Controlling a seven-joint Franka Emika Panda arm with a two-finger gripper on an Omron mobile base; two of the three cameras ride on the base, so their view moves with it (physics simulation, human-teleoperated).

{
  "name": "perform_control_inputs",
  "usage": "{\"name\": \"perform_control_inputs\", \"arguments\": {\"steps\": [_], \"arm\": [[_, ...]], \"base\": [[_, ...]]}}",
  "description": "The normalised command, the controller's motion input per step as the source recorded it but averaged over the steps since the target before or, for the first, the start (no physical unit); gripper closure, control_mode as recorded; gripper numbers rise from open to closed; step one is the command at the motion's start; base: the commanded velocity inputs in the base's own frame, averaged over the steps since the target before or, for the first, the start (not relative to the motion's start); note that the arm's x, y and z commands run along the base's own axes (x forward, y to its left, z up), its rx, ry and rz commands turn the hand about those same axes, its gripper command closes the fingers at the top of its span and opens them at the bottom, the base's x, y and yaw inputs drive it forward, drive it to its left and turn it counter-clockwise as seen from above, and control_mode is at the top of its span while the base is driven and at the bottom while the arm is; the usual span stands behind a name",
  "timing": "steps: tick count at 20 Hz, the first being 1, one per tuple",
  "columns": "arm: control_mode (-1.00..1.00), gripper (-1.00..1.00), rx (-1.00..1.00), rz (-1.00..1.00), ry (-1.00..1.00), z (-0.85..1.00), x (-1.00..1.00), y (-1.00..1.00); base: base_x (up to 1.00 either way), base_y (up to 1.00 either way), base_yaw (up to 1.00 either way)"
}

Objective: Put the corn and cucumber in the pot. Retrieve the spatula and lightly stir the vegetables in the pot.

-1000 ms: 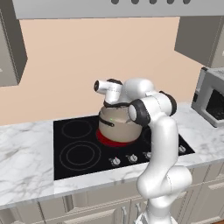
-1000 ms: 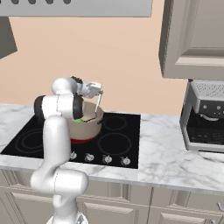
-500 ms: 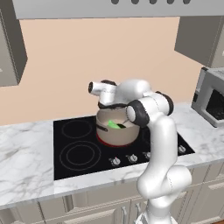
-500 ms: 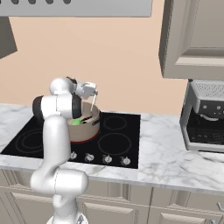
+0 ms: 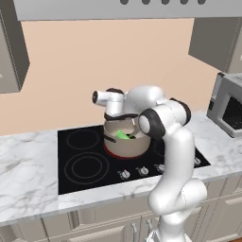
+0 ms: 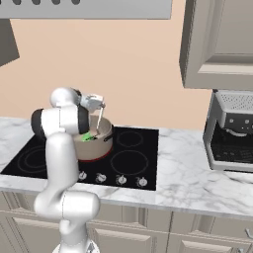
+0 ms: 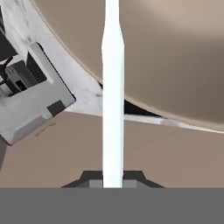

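The gripper (image 7: 113, 183) is clamped on the white spatula (image 6: 100, 117) handle, dipping it into the pot (image 6: 94, 143) on the stove (image 6: 133, 158). The cucumber (image 5: 124, 135) lies inside. This looks like the stirring step. Next, it should swirl gently.

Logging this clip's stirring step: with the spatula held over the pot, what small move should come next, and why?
Probably a short sweep sideways. The gripper is shut on the spatula, whose handle slants down into the pot, where the cucumber already lies.
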Motion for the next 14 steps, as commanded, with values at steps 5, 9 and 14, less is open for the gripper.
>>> {"name": "perform_control_inputs", "arguments": {"steps": [5, 9, 14], "arm": [[-1.0, 1.0, 0.0, 0.09, -0.38, -0.08, -0.13, -0.23], [-1.0, 1.0, 0.0, 0.0, -0.3, 0.11, -0.08, -0.21], [-1.0, 1.0, -0.01, 0.0, -0.28, 0.12, -0.01, 0.0]], "base": [[0.0, 0.0, 0.0], [0.0, 0.0, 0.0], [0.0, 0.0, 0.0]]}}
